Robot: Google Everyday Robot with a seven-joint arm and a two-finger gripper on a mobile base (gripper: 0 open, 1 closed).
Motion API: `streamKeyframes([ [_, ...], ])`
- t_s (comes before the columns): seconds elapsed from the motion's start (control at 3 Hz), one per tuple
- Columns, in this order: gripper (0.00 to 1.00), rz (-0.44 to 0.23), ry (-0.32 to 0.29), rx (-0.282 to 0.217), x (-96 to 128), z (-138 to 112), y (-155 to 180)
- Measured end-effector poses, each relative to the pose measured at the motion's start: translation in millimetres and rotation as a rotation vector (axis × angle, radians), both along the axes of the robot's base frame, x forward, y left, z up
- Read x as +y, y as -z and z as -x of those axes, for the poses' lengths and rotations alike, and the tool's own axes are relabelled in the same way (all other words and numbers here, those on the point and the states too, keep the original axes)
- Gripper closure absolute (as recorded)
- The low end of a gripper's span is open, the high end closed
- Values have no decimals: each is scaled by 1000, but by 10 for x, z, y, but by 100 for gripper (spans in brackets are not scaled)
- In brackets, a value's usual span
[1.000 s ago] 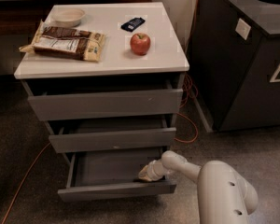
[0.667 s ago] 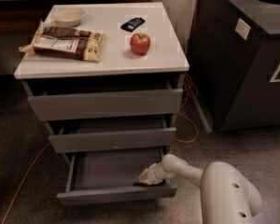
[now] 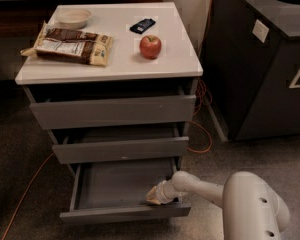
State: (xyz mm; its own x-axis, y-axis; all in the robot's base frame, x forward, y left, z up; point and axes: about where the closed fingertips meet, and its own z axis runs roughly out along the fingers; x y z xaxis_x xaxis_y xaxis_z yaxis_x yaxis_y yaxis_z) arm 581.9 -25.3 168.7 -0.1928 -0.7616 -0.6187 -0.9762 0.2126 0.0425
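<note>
My gripper (image 3: 155, 196) reaches into the bottom drawer (image 3: 125, 214) of a grey three-drawer cabinet, low at the drawer's right front corner, just behind the front panel. The white arm (image 3: 250, 204) comes in from the lower right. That drawer stands pulled out and its inside looks bare. The middle drawer (image 3: 120, 150) is out a little and the top drawer (image 3: 112, 111) is out slightly. On the white cabinet top (image 3: 115, 64) lie a red apple (image 3: 150, 46), a snack bag (image 3: 72, 45), a small bowl (image 3: 73, 18) and a small black object (image 3: 142, 25).
A tall dark bin (image 3: 270, 64) with a round hole on top stands to the right of the cabinet. An orange cable (image 3: 201, 133) runs on the floor between them, and another stretch (image 3: 25, 194) crosses the carpet at the left.
The gripper has moved toward the front and slightly left inside the bottom drawer, and the drawer has come out a little farther.
</note>
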Motion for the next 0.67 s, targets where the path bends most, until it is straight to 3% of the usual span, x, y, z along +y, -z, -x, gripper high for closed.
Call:
streamKeyframes([
  [0.67,100,-6,15,37,68,401,-17],
])
